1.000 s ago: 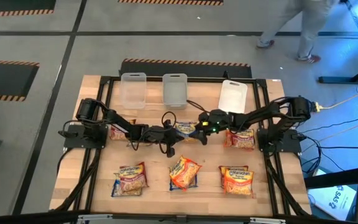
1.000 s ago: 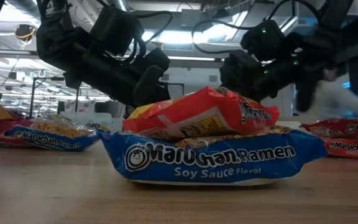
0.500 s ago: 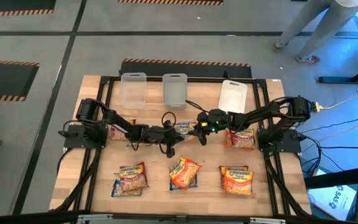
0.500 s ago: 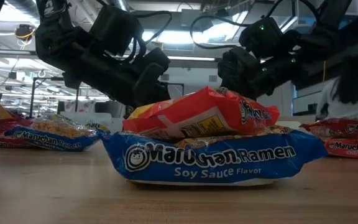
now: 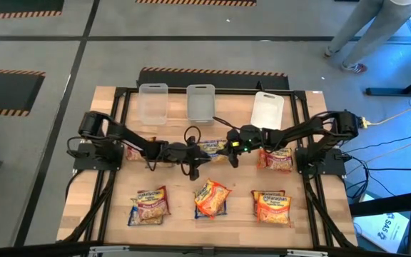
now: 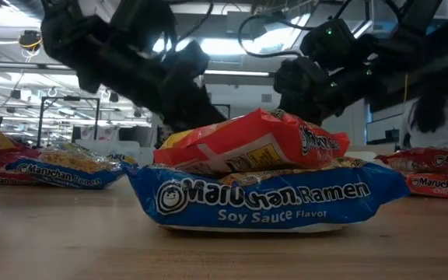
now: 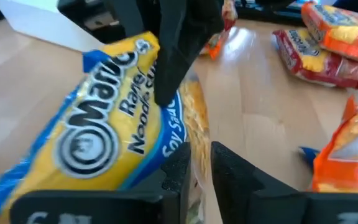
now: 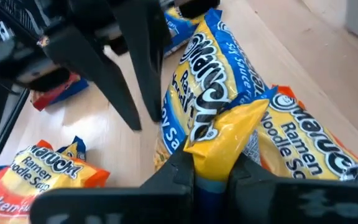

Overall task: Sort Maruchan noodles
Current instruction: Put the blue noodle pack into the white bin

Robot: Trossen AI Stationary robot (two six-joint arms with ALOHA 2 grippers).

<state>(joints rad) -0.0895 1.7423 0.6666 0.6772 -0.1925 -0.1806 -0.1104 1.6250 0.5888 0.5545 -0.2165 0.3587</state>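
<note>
Sorting looks barely begun from where I stand. Both arms meet over the middle of the table (image 5: 113, 214), at a blue-and-yellow packet (image 5: 212, 147) lying between them. The right gripper (image 8: 211, 163) is pinched together on a folded yellow edge of such a packet, its fingers pressed tight against the plastic. The left gripper (image 7: 194, 168) sits against the same kind of wrapper, fingers nearly together with only a narrow slit between them; I cannot tell whether any plastic is caught in it.

Everything else lies spread about. Along the near edge sit three heaps: a mixed heap (image 5: 149, 204) on the left, an orange packet (image 6: 255, 144) lying on a blue soy sauce packet (image 6: 263, 201) in the centre, and a red-and-orange heap (image 5: 272, 205) on the right. Another red packet (image 5: 275, 160) lies under the right arm, and one more (image 5: 133, 150) under the left.

At the far edge, two clear tubs (image 5: 153, 103) (image 5: 200, 101) and a white tray (image 5: 267, 110) hold nothing I can see. By my reckoning nearly all the packets remain to be grouped by kind.
</note>
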